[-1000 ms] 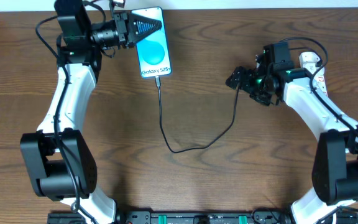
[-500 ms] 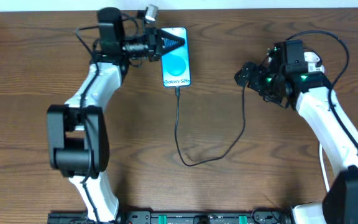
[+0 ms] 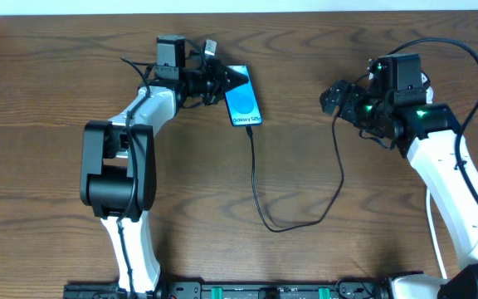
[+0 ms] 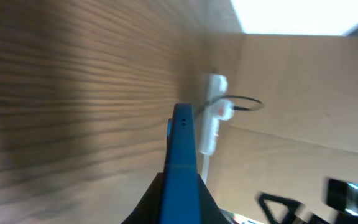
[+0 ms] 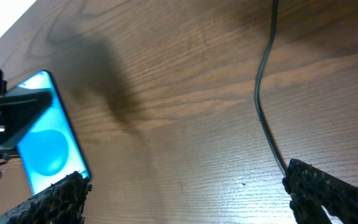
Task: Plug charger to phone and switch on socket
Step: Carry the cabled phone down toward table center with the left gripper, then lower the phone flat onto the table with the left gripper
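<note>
Phone (image 3: 245, 106), upper middle of the overhead frame with the cable (image 3: 254, 174) trailing from its lower end, is clamped at its top in the closed left gripper (image 3: 232, 81); probably light, rigid and slippery, best pinched across its edges; right gripper (image 3: 336, 98) gapes wide, empty.

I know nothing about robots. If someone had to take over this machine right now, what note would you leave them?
Left gripper: shut on the phone, at the far side of the table.
Right gripper: open, holding nothing, beside the cable's far stretch.
Cable: appears plugged into the phone's lower edge. It loops across the table toward the socket, where its white plug sits.
Done: the phone end looks plugged in.
Left: switch on the socket. Whether it is already on cannot be told.
</note>
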`<action>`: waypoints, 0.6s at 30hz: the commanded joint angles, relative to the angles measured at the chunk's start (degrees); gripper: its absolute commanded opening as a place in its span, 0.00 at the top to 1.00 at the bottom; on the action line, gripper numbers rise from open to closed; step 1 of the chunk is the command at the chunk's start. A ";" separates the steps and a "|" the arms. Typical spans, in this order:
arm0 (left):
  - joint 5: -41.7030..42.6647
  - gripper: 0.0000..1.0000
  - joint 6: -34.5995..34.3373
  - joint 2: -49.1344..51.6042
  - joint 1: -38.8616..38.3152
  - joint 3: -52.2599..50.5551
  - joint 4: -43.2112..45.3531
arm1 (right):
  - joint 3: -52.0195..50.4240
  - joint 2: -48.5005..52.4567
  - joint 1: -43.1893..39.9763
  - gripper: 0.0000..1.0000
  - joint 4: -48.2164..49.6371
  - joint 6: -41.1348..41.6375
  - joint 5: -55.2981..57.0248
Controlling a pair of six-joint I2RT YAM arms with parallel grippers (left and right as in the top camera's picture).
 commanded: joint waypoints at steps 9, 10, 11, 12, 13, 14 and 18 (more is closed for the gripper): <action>-5.57 0.93 20.13 -0.61 -4.42 0.42 -8.66 | 0.37 -0.92 -0.02 0.01 -0.15 -0.92 1.09; -5.60 0.93 20.74 -0.61 -4.83 0.42 -8.79 | 0.37 -0.92 -0.02 0.01 -0.15 -0.92 1.09; -5.57 0.93 21.51 -0.61 -5.35 0.42 -8.81 | 0.37 -0.92 -0.02 0.01 -0.13 -0.92 1.09; -5.60 0.93 22.01 -0.61 -5.81 0.42 -8.85 | 0.37 -0.92 -0.02 0.01 -0.13 -0.92 1.09; -5.60 0.92 22.60 -0.61 -6.32 0.42 -8.83 | 0.37 -0.92 0.00 0.01 -0.13 -0.92 1.09; -5.77 0.93 22.62 -0.61 -6.73 0.44 -8.81 | 0.37 -0.92 0.00 0.01 -0.13 -0.94 1.11; -8.87 0.92 22.51 -0.61 -8.24 0.42 -9.16 | 0.37 -0.92 -0.02 0.01 -0.13 -0.92 1.09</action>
